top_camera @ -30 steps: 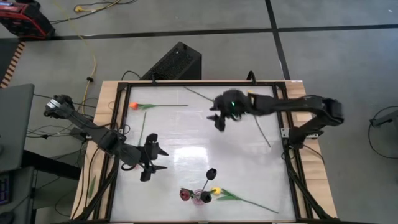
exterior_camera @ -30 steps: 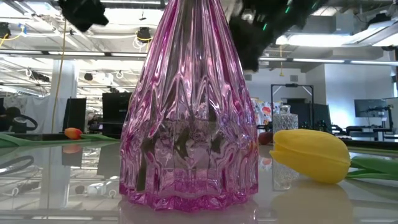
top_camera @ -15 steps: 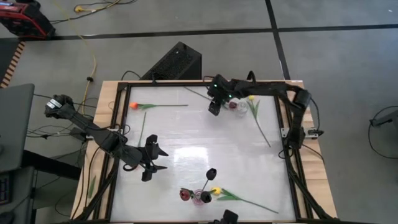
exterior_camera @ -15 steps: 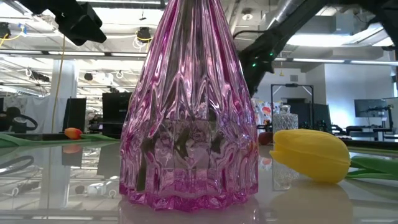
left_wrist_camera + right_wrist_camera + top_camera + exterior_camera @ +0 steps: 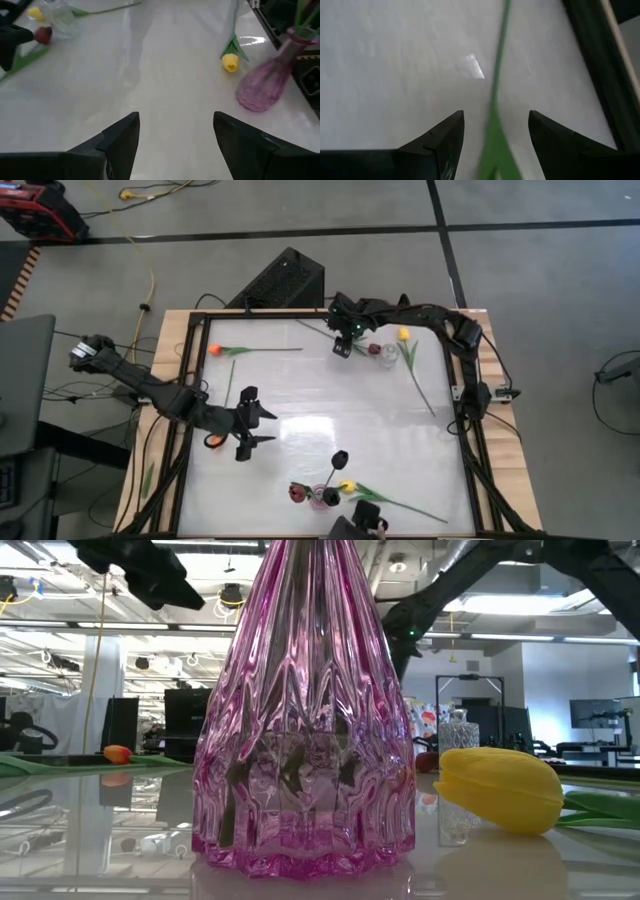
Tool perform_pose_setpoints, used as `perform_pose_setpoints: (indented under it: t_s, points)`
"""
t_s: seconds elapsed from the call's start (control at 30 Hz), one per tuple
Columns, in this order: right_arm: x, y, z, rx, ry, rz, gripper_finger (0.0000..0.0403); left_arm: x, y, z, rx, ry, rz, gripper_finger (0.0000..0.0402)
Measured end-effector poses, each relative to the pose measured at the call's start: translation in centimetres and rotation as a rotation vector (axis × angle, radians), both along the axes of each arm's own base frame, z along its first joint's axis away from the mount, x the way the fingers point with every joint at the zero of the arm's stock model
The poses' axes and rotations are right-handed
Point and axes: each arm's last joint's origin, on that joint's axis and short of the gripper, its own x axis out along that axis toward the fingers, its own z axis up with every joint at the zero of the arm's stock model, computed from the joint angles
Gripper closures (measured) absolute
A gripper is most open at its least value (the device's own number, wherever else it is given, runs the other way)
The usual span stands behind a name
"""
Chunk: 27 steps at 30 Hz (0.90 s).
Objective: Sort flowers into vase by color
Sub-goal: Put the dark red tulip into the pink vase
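Seen from above: right hand (image 5: 342, 347) at the far edge of the white glossy surface (image 5: 300, 395), beside a small clear vase (image 5: 386, 352) with a dark red flower (image 5: 372, 348) and a yellow tulip (image 5: 404, 335) whose stem slants toward the right rail. Only in the right wrist view: fingers (image 5: 445, 137) spread, a thin green stem (image 5: 497, 90) running between them without touching, close to the dark frame rail (image 5: 592, 55). Left hand (image 5: 250, 430) raised over the left-middle, fingers (image 5: 117, 140) parted and holding nothing, broad bare surface ahead of it. Orange tulip (image 5: 215, 350) lying alone far left. Near edge: ribbed pink glass vase (image 5: 305, 720), fluted and flared at the base, holding a dark red head (image 5: 296, 493) and two near-black ones (image 5: 340, 457); a loose yellow tulip (image 5: 500, 788) lying just beside it, smooth-petalled. Middle of the surface open.
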Motion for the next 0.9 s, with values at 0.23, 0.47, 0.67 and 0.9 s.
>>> perform_pose_setpoints:
  t_s: [0.23,0.47,0.67,0.9]
  points:
    - [-1.2,-1.2,-0.2,0.032,0.031,-0.02,0.0155,0.5,1.3,0.0,0.002,0.013,0.002,0.0159]
    - [-1.3,-0.3,-0.9,0.06,0.059,0.0,0.0155,0.7,1.7,-0.1,-0.006,0.021,-0.016,0.0159]
    - [-2.3,-0.2,-2.2,0.086,0.105,-0.014,0.0155,0.7,1.7,-0.1,-0.001,0.021,-0.019,0.0159]
    - [-2.7,0.2,-2.8,0.099,0.122,-0.013,0.0164,0.7,1.7,0.0,0.001,0.021,-0.021,0.0159]
